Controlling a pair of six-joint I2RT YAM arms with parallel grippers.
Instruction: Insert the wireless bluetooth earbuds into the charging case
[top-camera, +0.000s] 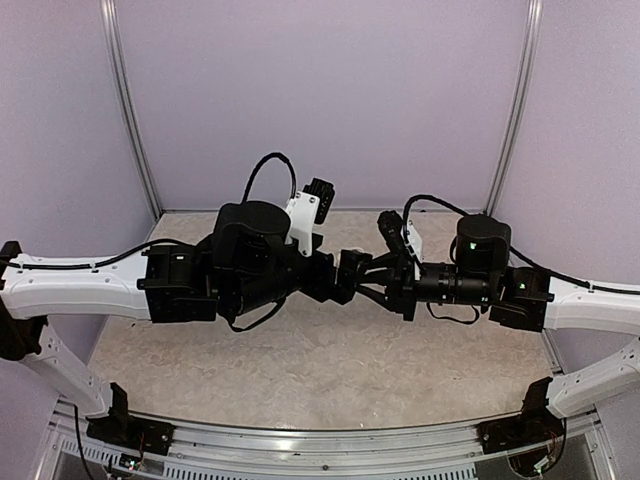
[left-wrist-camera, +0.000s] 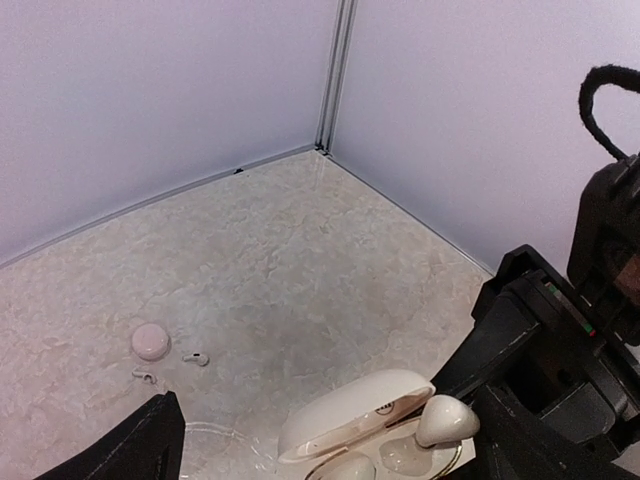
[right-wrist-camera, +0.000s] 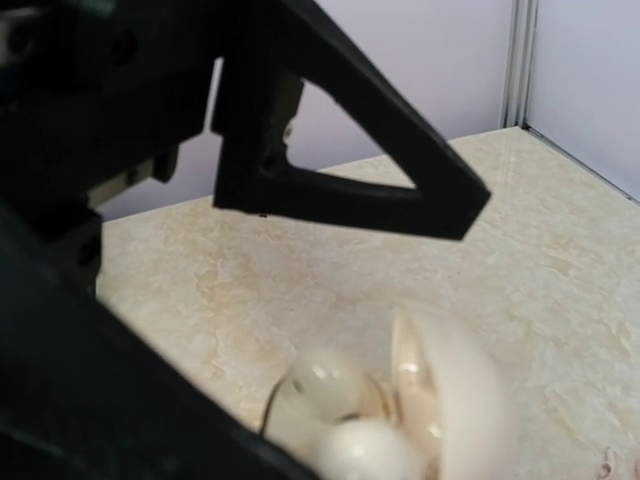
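The charging case (left-wrist-camera: 350, 415) lies with its lid up at the bottom of the left wrist view, between the wide-apart fingers of my open left gripper (left-wrist-camera: 335, 440); neither finger visibly touches it. One white earbud (left-wrist-camera: 445, 420) stands tilted over a glossy well, right at the black fingertips of my right gripper (top-camera: 378, 274), which is shut on the case. A second rounded white earbud (left-wrist-camera: 350, 468) sits in the other well. The right wrist view shows the lid (right-wrist-camera: 465, 400) and both earbuds (right-wrist-camera: 375, 450) blurred. From above, the left gripper (top-camera: 345, 275) meets the right one and hides the case.
A round pinkish puck (left-wrist-camera: 150, 340) lies further out on the marble table (left-wrist-camera: 300, 250). Two tiny white stemmed pieces (left-wrist-camera: 195, 358) lie beside it. Lilac walls close the table at the back and sides, with a corner post (left-wrist-camera: 335, 80). Both arms span the middle.
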